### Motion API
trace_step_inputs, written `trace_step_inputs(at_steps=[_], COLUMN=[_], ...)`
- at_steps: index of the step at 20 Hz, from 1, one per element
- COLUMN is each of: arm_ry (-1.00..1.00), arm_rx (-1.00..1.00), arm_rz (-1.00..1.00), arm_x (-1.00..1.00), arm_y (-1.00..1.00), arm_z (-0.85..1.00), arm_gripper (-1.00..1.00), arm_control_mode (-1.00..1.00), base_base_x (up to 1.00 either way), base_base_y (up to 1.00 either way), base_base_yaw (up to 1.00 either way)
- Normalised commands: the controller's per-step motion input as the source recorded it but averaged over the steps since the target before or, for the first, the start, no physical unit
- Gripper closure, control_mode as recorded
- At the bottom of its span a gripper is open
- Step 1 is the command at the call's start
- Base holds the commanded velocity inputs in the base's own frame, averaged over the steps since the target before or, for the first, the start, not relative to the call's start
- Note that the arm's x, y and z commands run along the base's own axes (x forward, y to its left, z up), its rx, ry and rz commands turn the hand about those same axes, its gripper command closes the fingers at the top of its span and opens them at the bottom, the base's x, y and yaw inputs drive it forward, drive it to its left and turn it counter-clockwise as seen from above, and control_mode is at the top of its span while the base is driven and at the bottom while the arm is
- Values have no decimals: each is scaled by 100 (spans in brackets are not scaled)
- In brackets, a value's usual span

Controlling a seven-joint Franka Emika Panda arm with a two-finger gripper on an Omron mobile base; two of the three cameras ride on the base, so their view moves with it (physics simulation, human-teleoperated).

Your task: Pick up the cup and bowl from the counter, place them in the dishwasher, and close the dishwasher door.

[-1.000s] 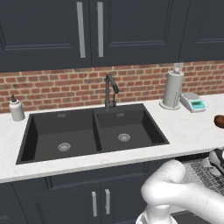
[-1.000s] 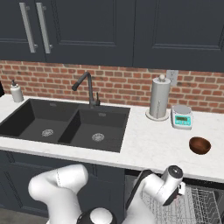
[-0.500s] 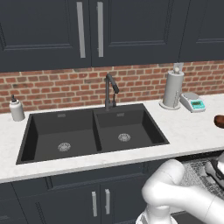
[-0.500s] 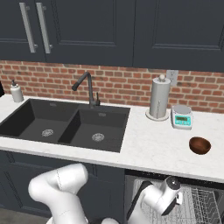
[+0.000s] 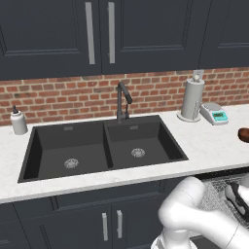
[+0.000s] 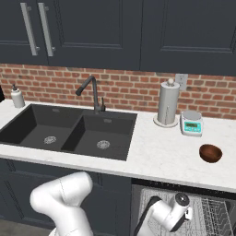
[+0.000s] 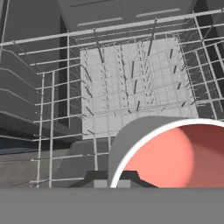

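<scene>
The robot's arm reaches down low, into the open dishwasher (image 6: 212, 209) under the counter (image 6: 161, 156). The gripper (image 7: 114, 183) is closed tight on the cup (image 7: 168, 153). In the hand view the cup is very near and looks big. Its outside is white and its inside is reddish-pink. It hangs over the grey wire rack (image 7: 131, 83), with the rack's thin spikes below and beyond it. Whether the cup touches the rack cannot be told.

The bowl (image 6: 210, 153) sits on the counter, to the right, near the front edge. It is dark reddish-brown and round. It stands apart from the other things there. A little behind it, by the brick wall, is a small kitchen scale (image 6: 191, 123). Just left of the scale stands a paper towel roll (image 6: 168, 102).

The black double sink (image 5: 102, 148) is set into the counter on the left, with a dark tap (image 5: 122, 99) behind it. A white soap bottle (image 5: 18, 121) stands at the far left, near the wall.
</scene>
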Motion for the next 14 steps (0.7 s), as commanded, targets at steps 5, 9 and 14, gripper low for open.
trace_step_inputs(at_steps=[5,9,14], arm_ry=[0,0,1], arm_rx=[0,0,0], arm_rz=[0,0,0], arm_x=[23,26,31], arm_y=[-43,-47,-38], arm_z=[-9,-12,-25], arm_gripper=[100,100,100], arm_control_mode=[-100,-100,-100], base_base_x=[0,0,0], base_base_y=[0,0,0], base_base_yaw=[0,0,0])
